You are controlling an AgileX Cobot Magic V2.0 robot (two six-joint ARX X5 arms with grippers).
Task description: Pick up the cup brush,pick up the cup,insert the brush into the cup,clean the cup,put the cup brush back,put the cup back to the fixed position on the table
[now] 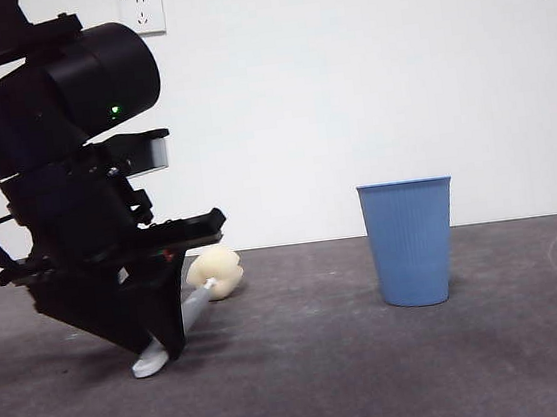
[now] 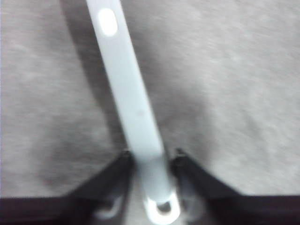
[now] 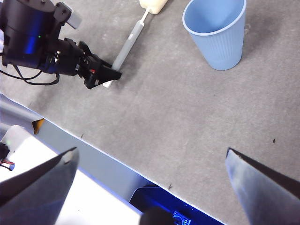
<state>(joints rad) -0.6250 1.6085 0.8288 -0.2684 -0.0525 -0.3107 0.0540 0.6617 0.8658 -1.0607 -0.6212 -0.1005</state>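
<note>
Cup brush [image 2: 133,108] handle between the left gripper [image 1: 162,337] jaws near its white end tip; jaws narrow, just beside or touching the handle edges, full clamp not clear from the blurred left wrist view. Lying flat on the desk [image 1: 378,378] at the left of the scene, cream sponge head [image 1: 215,272] at the far end, tip nearer. Outward to the right: blue cup [image 1: 410,242] upright, well apart from the brush, mouth open and empty. Right gripper [image 3: 150,187] held high above the desk, jaws wide, holding nothing.

Likely risk: grip so close to the tip could let the long handle pivot or droop under the sponge's weight on lifting. Off-centre closing could flick the flat handle sideways out of the jaws.
</note>
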